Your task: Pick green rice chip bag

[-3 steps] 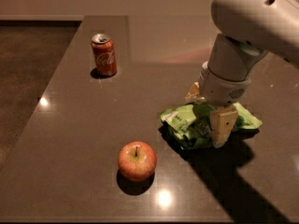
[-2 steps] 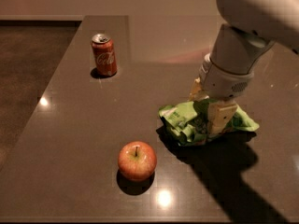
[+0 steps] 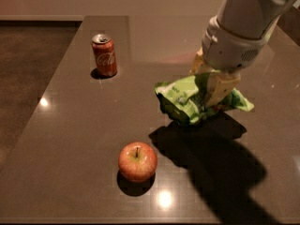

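Note:
The green rice chip bag (image 3: 183,100) is lime green, wrinkly and glossy, and hangs a little above the dark table (image 3: 70,125), with its shadow spread below it. My gripper (image 3: 212,87) comes down from the upper right on a white arm and is shut on the bag's middle, its cream fingers (image 3: 219,86) pressed into the plastic. The bag's left end and right tip stick out on either side of the fingers.
A red apple (image 3: 137,161) sits on the table in front of the bag, to the left. A red soda can (image 3: 104,55) stands upright at the back left. The table's left edge borders a dark floor.
The gripper has risen with the bag in it, lifting it off the table and slightly back. The apple and the can have not moved.

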Robot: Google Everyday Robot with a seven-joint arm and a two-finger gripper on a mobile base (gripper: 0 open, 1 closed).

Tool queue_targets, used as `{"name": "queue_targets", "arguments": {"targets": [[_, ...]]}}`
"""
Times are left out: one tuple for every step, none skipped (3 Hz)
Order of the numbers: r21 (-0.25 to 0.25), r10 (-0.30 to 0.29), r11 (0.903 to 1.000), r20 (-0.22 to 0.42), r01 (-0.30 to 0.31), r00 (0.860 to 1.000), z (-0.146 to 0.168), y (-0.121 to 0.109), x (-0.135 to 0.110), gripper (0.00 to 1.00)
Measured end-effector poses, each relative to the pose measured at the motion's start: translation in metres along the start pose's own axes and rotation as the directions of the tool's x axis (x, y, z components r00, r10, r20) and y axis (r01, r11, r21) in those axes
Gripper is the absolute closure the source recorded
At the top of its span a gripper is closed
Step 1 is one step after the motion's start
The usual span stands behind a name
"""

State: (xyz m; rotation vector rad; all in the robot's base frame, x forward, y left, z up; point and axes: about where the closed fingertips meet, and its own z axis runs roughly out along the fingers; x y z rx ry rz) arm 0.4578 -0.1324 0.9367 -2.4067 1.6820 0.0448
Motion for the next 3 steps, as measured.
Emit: {"name": "queue_targets", "arguments": {"targets": [[0.094, -0.055, 0.9942, 0.024, 0.053, 0.998, -0.0554, -0.0259, -0.0214, 1.0], [0.129, -0.058, 0.9902, 0.025, 0.054, 0.998, -0.0589, -0.0332, -0.0235, 1.0], [0.134, -0.058, 0.9896, 0.025, 0.054, 0.998, -0.0593, -0.034, -0.0238, 1.0]]}}
